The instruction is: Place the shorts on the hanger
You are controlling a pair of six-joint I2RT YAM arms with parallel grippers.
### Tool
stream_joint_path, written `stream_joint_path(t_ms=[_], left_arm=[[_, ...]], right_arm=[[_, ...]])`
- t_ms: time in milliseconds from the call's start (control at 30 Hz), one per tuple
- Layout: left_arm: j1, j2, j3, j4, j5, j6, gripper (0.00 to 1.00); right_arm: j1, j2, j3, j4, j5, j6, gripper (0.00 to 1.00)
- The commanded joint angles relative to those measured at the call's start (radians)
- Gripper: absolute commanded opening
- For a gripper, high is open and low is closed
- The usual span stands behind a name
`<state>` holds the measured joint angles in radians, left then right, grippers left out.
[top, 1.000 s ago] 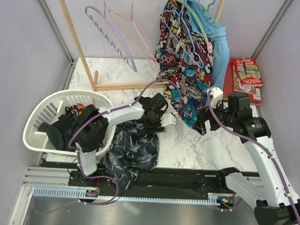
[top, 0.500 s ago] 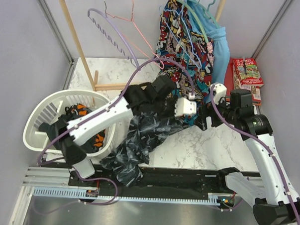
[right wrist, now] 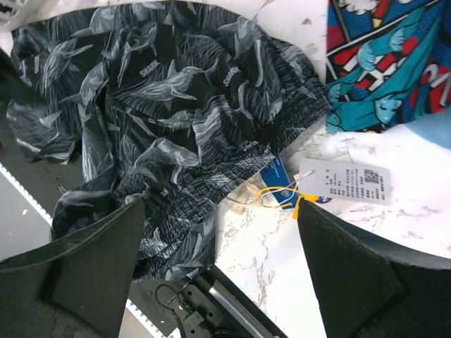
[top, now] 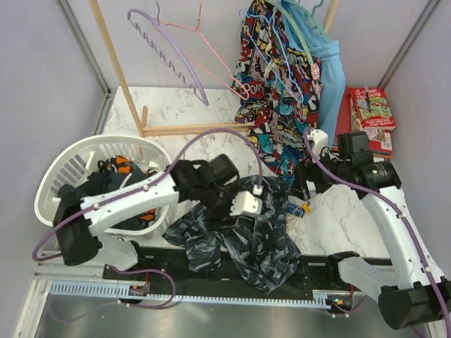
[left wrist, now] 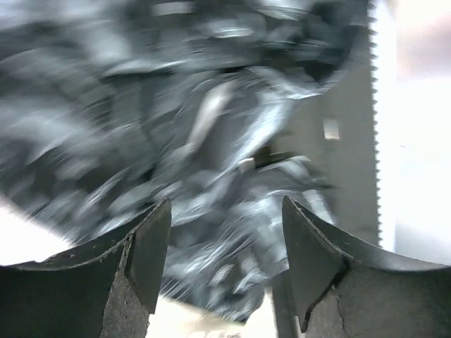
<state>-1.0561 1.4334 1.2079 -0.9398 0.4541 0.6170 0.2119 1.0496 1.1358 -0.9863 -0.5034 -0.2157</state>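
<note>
Shorts (top: 245,241) lie crumpled on worktop (top: 176,107); left jaws and right jaws both gape open, empty.
Likely best to pinch the edge beside the white tag (right wrist: 345,182), so fabric lifts flat.

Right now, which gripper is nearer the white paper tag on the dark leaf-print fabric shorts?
Right. The right gripper hovers open well above the white paper tag at the dark leaf-print shorts' edge; the left gripper, open, sits over the shorts' middle.
</note>
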Motion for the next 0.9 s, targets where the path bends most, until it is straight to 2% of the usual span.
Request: stream_joint_path(t_ms=[0, 167, 300, 467, 600, 700, 733, 800, 833, 867], left_arm=[[0.062, -0.099, -0.001, 0.078, -0.017, 0.076, 0.71], [0.061, -0.009, 0.048, 0.232, -0.051, 0.121, 0.76], [0.061, 0.138, 0.093, 0.344, -0.028, 0.182, 0.78], [0.079, 0.314, 0.194, 0.459, -0.043, 0.046, 0.79], [0.082, 0.407, 0.232, 0.446, 0.011, -0.022, 0.77], [0.100, 0.478, 0.298, 0.340, 0.058, -0.058, 0.57], [0.113, 0.498, 0.317, 0.314, 0.067, -0.074, 0.36], [0.156, 0.532, 0.373, 0.259, 0.110, -0.099, 0.10], [0.169, 0.529, 0.381, 0.236, 0.123, -0.106, 0.02], [0.198, 0.500, 0.386, 0.228, 0.158, -0.111, 0.02]], right_arm=[[-0.002, 0.062, -0.010, -0.008, -0.076, -0.050, 0.93], [-0.003, 0.070, -0.018, 0.003, -0.029, -0.053, 0.91], [-0.005, 0.029, 0.007, 0.014, 0.068, -0.013, 0.92], [-0.019, -0.010, 0.030, 0.017, 0.222, 0.073, 0.94], [-0.060, -0.005, 0.027, 0.009, 0.256, 0.095, 0.94], [-0.074, 0.022, 0.035, 0.003, 0.218, 0.096, 0.94], [-0.075, 0.030, 0.039, 0.003, 0.207, 0.098, 0.94], [-0.075, 0.053, 0.042, 0.003, 0.177, 0.099, 0.94], [-0.077, 0.059, 0.047, 0.003, 0.168, 0.096, 0.93], [-0.077, 0.072, 0.047, 0.003, 0.158, 0.088, 0.93]])
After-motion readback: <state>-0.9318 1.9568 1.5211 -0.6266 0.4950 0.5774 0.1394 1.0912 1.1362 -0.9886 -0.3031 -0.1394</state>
